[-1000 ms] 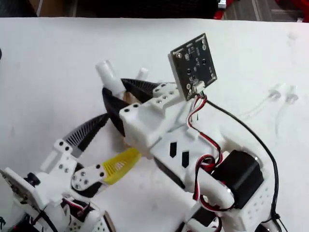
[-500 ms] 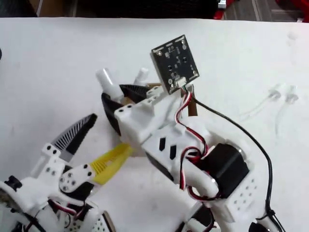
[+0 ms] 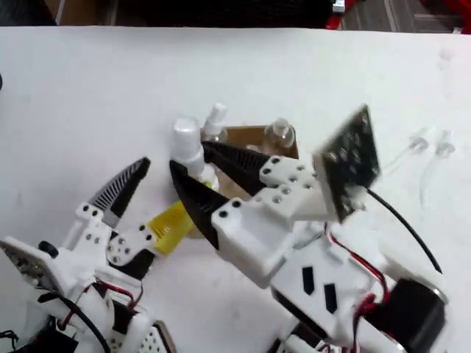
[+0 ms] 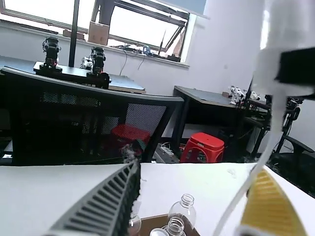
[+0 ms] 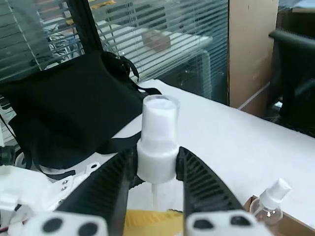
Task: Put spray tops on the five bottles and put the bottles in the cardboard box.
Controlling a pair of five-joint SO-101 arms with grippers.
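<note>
My right gripper [image 3: 189, 154] [image 5: 156, 155] is shut on a white spray top [image 3: 187, 141] [image 5: 157, 140], held upright above the far left corner of the cardboard box [image 3: 250, 135]. The top's thin dip tube [image 4: 244, 196] hangs down. In the box stand a clear bottle wearing a spray top [image 3: 215, 122] [image 5: 270, 198] and an uncapped bottle [image 3: 280, 135] [image 4: 183, 208]. My left gripper [image 3: 165, 185] [image 4: 197, 169] stands open just left of the box, its black finger [image 3: 121, 187] and yellow finger [image 3: 171, 223] apart with nothing between them.
Loose spray tops with long tubes [image 3: 433, 141] lie on the white table [image 3: 88, 95] at the right. The right arm hangs over the box's near right part, its camera board right of the box. A second uncapped bottle neck [image 4: 172, 227] shows beside the first.
The right arm swung toward the right and its camera board moved off the box, uncovering the bottles. The held spray top shifted right and nearer. The left gripper moved up beside the box.
</note>
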